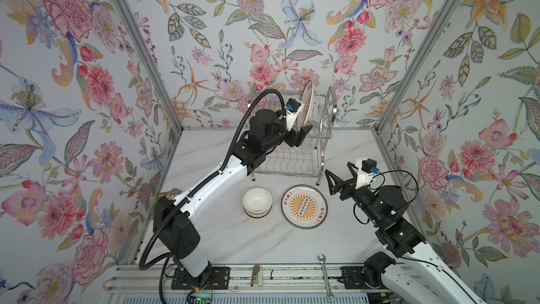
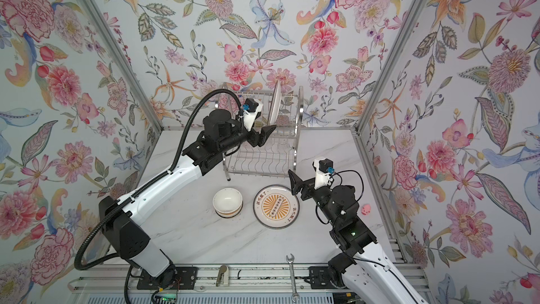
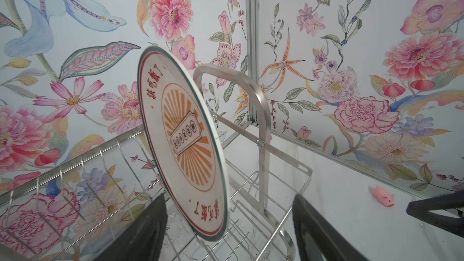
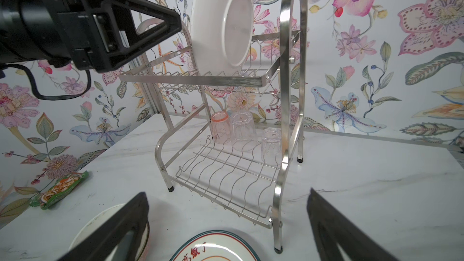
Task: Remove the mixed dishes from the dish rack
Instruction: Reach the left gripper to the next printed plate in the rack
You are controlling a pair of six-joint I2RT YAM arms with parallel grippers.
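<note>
Sunburst plate (image 3: 183, 141) is standing on edge in a top-tier slot of the dish rack (image 3: 261, 111). My left fingers (image 3: 316, 232) are apart, just short of its rim with no squeeze that I can see — right fingers (image 4: 331, 229) are wide apart too, empty, hovering over the bench (image 4: 376, 171). Looks like glazed ceramic to me: stiff, fairly heavy, slick and chippable, so I'd pinch the rim face-to-back and lift straight up out of the slot.

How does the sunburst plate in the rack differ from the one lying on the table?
The racked plate stands on edge in the upper tier of the dish rack; the table plate lies flat, face up, on the table. The racked plate stands over tumblers on the lower tier; the table plate lies beside a white bowl. Both show the same orange sunburst and red characters.
</note>
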